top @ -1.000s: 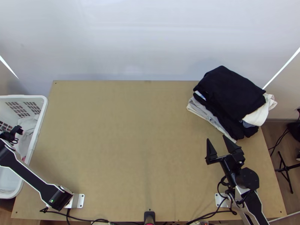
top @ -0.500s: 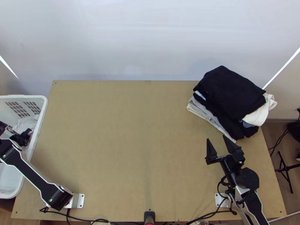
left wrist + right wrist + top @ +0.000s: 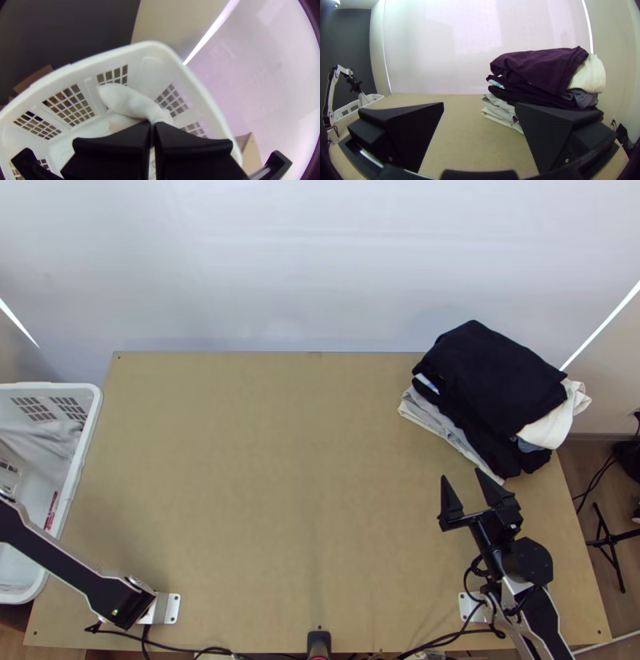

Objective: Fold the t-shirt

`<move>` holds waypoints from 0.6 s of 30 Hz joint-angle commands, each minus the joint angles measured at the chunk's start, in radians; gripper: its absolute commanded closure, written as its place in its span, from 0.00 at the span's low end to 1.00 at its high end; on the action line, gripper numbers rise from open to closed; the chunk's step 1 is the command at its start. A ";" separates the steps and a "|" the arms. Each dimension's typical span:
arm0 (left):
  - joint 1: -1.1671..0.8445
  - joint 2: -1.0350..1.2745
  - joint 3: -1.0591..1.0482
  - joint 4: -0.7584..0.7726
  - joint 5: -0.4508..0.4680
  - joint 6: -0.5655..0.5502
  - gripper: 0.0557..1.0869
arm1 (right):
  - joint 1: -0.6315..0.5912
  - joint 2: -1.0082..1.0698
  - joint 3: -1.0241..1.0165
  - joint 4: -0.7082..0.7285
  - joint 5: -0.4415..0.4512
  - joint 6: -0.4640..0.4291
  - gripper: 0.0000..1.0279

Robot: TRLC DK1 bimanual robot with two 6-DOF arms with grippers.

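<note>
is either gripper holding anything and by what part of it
The left gripper pinches a white cloth by its upper end, the rest hanging down; whether that's hem or sleeve can't be told. The right gripper holds nothing.

T-shirt: a plain white cloth [image 3: 133, 103], soft and loose, neither spread nor folded.
Pinched part: a bunched bit between the closed tips of the left pincer [image 3: 152, 124]; which part of the garment, I cannot tell.
Hanging part: drops from the pincer toward the white basket [image 3: 150, 46], narrow at the top and wider lower down in the right wrist view.
Loose fold: a thick, rounded ridge bulging out beside the tips, over the basket's inside.
Lower end: within the basket's rim; its exact resting place is unclear.
</note>
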 commanded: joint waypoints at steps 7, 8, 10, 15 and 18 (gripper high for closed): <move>-0.191 -0.531 -0.051 -0.176 0.122 -0.011 0.96 | 0.000 0.000 0.000 0.000 0.000 0.000 0.04; -0.221 -0.568 -0.067 -0.182 0.122 -0.011 0.96 | 0.000 0.000 0.000 0.000 0.001 0.000 0.04; -0.286 -0.644 -0.100 -0.184 0.122 -0.015 0.96 | 0.000 0.000 0.000 0.000 0.000 0.000 0.04; -0.514 -0.841 -0.263 -0.179 0.118 -0.005 0.97 | 0.000 0.000 0.000 0.000 0.000 0.000 0.04; -0.711 -0.959 -0.421 -0.162 0.061 0.015 0.97 | 0.000 0.000 0.000 0.000 0.000 0.002 0.04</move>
